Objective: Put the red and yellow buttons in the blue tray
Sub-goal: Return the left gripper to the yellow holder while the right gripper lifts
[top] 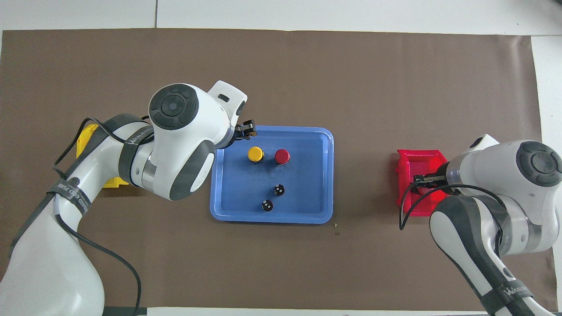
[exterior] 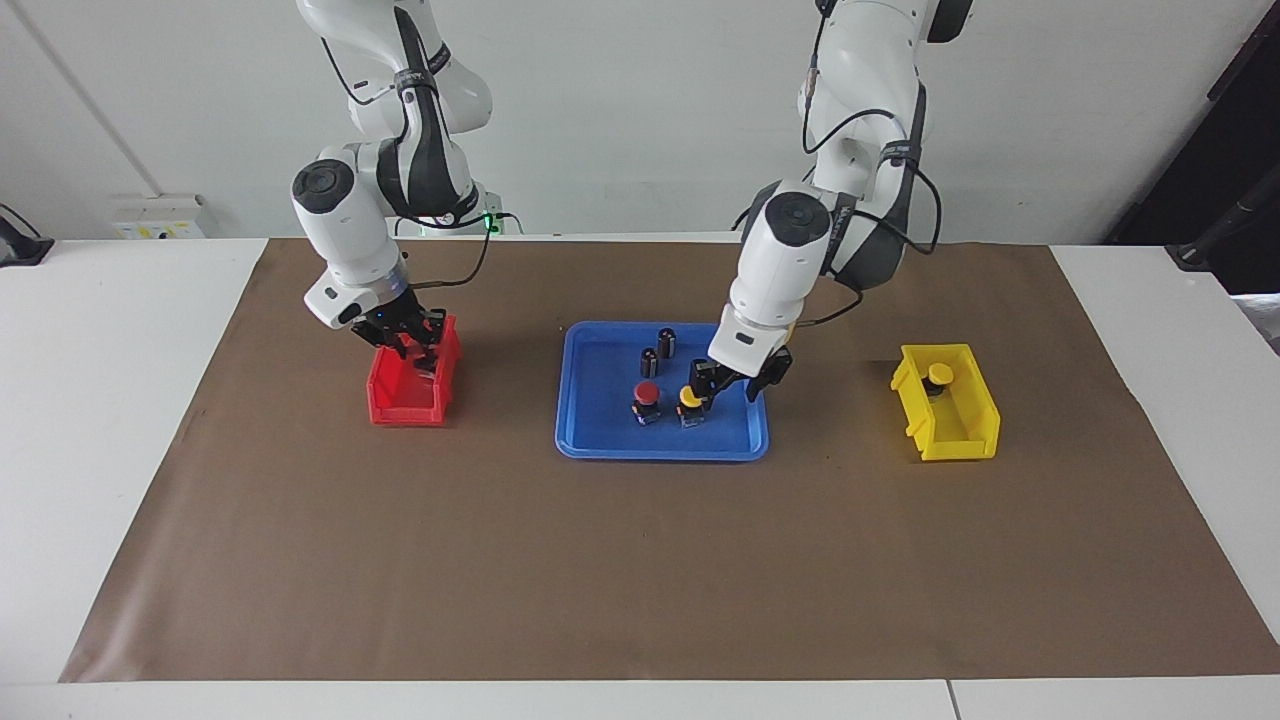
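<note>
The blue tray lies mid-table. In it stand a red button and a yellow button, side by side and upright. My left gripper is open and empty. It hangs just above the tray's edge toward the left arm's end, beside the yellow button. My right gripper is down in the red bin, at a red button that it mostly hides. Another yellow button sits in the yellow bin.
Two small dark capless cylinders stand in the tray, nearer to the robots than the buttons; they also show in the overhead view. The left arm covers most of the yellow bin from above. Brown paper covers the table.
</note>
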